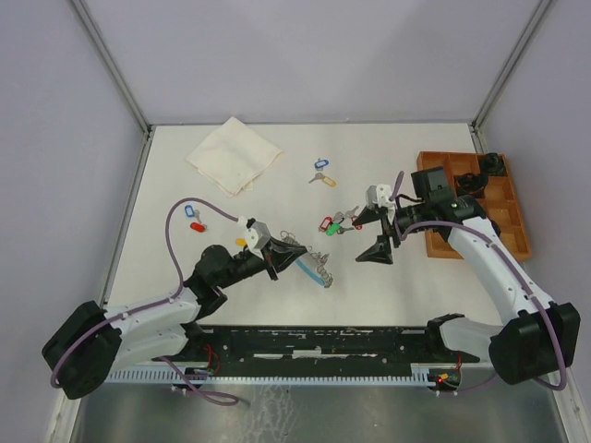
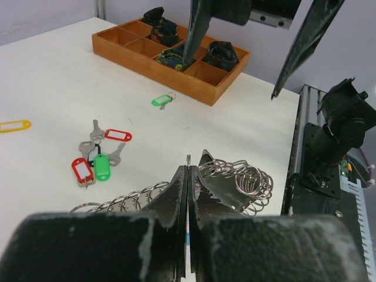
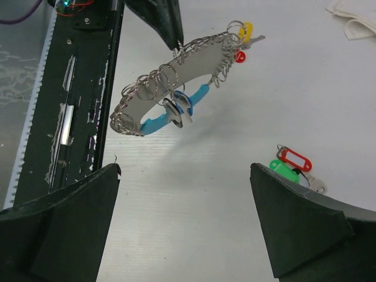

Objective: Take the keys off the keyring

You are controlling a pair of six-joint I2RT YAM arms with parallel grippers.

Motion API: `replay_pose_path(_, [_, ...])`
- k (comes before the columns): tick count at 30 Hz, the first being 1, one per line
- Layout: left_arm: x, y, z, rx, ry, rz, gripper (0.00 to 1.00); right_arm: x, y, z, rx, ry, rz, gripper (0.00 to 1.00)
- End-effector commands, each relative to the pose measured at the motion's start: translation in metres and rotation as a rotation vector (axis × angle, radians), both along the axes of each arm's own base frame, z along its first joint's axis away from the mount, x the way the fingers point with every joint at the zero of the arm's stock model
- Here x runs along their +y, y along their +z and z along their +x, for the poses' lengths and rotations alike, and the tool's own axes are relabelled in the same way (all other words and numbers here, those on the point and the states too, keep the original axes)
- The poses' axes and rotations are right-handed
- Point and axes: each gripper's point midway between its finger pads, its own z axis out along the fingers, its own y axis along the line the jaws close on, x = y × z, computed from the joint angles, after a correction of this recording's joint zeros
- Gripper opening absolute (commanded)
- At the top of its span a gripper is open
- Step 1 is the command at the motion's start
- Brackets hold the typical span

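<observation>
You are looking at the keyring (image 3: pixel 154 124), a loop of silvery wire rings joined to a light-blue band, hanging tilted above the table (image 3: pixel 194 200). A silver key (image 3: pixel 178 113) is dangling from it, with yellow and red tags showing at its far end. Other keys (image 3: pixel 292 165), tagged red and green, are lying clustered nearby on the surface.

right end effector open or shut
Open: the right end effector has its fingers wide apart, nothing between them.
</observation>
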Motion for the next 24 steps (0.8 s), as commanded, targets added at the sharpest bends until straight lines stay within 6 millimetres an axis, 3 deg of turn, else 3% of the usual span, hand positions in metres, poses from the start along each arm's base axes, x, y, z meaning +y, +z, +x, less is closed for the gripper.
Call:
replay_pose_path(1, [-0.010,0.055,-0.001,-0.078,-0.121,-0.111,0.03,0.008,0.001,-0.009,-0.161,0.144,0.086,1.00])
replay_pose_path(7, [-0.021,0.055,0.003,0.011,-0.238,-0.092,0.03,0.008,-0.012,-0.012,-0.216,0.196,-0.002,0.96])
replay_pose_path(10, [-0.022,0.059,0.007,0.076,-0.275,-0.111,0.03,0.010,-0.017,-0.004,-0.260,0.157,-0.060,0.94])
replay_pose_path(13, [-0.023,0.063,0.014,0.161,-0.312,-0.138,0.03,0.013,-0.014,-0.003,-0.306,0.148,-0.076,0.95])
replay_pose_path(18, [-0.026,0.076,0.008,0.277,-0.473,-0.177,0.03,0.021,-0.013,-0.006,-0.326,0.168,-0.069,0.93])
replay_pose_path(24, [-0.033,0.058,0.002,0.349,-0.582,-0.071,0.03,0.022,-0.010,0.005,-0.338,0.109,-0.076,0.95])
